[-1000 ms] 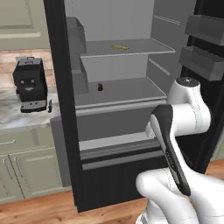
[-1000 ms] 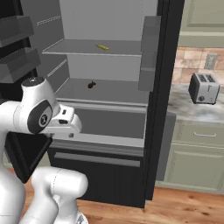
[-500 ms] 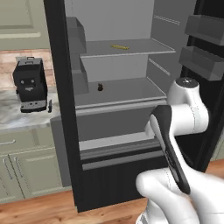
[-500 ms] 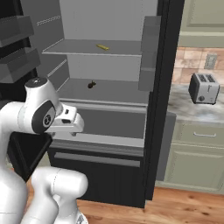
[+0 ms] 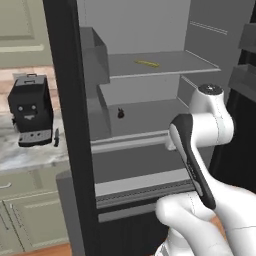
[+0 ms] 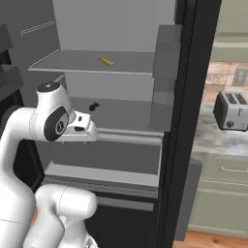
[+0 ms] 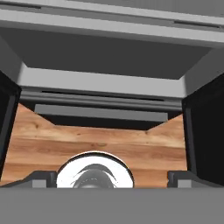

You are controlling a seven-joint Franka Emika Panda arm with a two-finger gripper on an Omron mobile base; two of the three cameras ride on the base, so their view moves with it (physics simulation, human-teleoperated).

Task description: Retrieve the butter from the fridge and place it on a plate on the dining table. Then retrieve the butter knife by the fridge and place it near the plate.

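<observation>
the fridge point(image 5: 70, 125) stands open, its pale grey inside in view. the butter point(image 5: 147, 63) lies flat on the upper shelf point(image 5: 165, 62), toward the far middle, its long axis running left to right and slanting slightly; in the right base view it shows as a thin yellow stick point(image 6: 106, 61). a tiny dark lump point(image 5: 120, 113) sits on the shelf below. the butter knife point(image 5: 56, 137) lies on the desk point(image 5: 25, 155) left of the fridge, just beside the coffee machine point(image 5: 30, 112), pointing near to far. the jaws are spread wide apart, holding nothing, over the wooden floor point(image 7: 100, 144) before the fridge.
</observation>
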